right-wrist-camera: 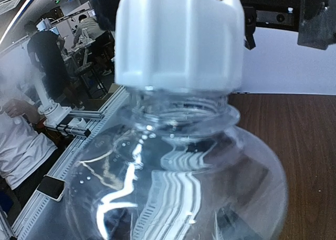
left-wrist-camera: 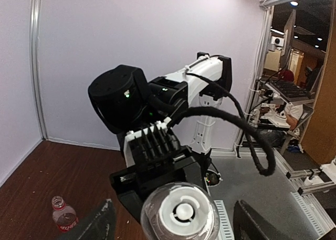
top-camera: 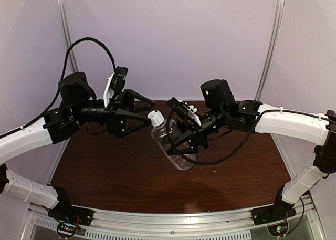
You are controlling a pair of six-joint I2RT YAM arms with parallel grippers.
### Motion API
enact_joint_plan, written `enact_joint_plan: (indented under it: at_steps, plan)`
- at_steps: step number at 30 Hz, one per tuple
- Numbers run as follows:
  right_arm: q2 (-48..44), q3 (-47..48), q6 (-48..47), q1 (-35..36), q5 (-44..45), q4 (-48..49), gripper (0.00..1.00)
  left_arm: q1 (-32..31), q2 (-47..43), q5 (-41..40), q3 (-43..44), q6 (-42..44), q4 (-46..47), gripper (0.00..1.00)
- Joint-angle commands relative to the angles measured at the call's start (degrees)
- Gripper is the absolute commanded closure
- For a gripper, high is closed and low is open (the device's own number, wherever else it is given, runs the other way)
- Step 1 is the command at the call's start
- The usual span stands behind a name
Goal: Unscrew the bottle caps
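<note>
Dark wood worktop [top-camera: 105, 171], seen from above, with both arms reaching inward over it. Right gripper [top-camera: 180, 141] — clamped round the body of the taller bottle [top-camera: 176, 150], a clear, unlabelled one held off the worktop and tilted, its neck pointing up toward the left arm. Left gripper [top-camera: 148, 112] — spread wide, its tips to either side of the bottle's top; in the left wrist view the fingers [left-wrist-camera: 100, 225] flank the cap with clear gaps and do not touch it. Shorter bottle [left-wrist-camera: 63, 215], with a red label band, stands upright on the worktop, well apart from the held one, at the lower left of the left wrist view. White cap [right-wrist-camera: 178, 40], ribbed, sits on the neck of the taller bottle, facing the left gripper.
</note>
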Motion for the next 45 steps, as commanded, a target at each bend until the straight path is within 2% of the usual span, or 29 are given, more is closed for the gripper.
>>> enact_joint_plan:
  at_steps: [1, 7, 19, 23, 25, 29, 33, 36, 39, 45]
  plan:
    - [1.2, 1.8, 0.6, 0.0, -6.0, 2.2, 0.58, 0.4, 3.2, 9.5, 0.5, -2.4, 9.5, 0.25]
    - [1.9, 1.3, 1.8, 0.0, -7.1, 4.5, 0.59, 0.4, 5.4, 12.1, 0.1, -5.2, 14.4, 0.34]
    - [2.6, 1.6, 3.3, 0.0, -5.7, 6.4, 0.59, 0.4, 6.4, 12.5, -1.2, -6.3, 14.4, 0.60]
    - [1.8, 1.2, 3.4, -0.2, -0.9, 6.3, 0.60, 0.4, 5.7, 8.6, -1.1, -6.2, 12.1, 0.76]
    - [1.5, 1.6, 3.9, -0.3, 2.6, 5.6, 0.60, 0.4, 4.6, 5.0, -1.1, -6.4, 10.0, 0.80]
    - [0.6, 2.0, 4.3, -0.9, 11.5, 3.8, 0.61, 0.3, 2.5, -7.8, -0.8, -7.6, 4.3, 0.82]
    - [0.9, 3.5, 4.4, -0.9, 23.9, 1.2, 0.61, -0.1, 0.4, -29.6, -0.9, -17.0, -3.7, 0.83]
    - [1.0, 3.6, 4.7, -0.9, 30.4, 1.1, 0.61, -2.9, -0.4, -40.4, -1.0, -18.9, -6.1, 0.79]
    - [1.5, 3.9, 5.5, -0.9, 33.8, 1.2, 0.61, -3.5, 0.3, -44.0, -0.6, -19.6, -7.1, 0.74]
    - [1.8, 3.4, 5.4, -0.9, 32.9, 1.7, 0.62, -3.5, 0.9, -43.6, -0.7, -19.2, -5.8, 0.68]
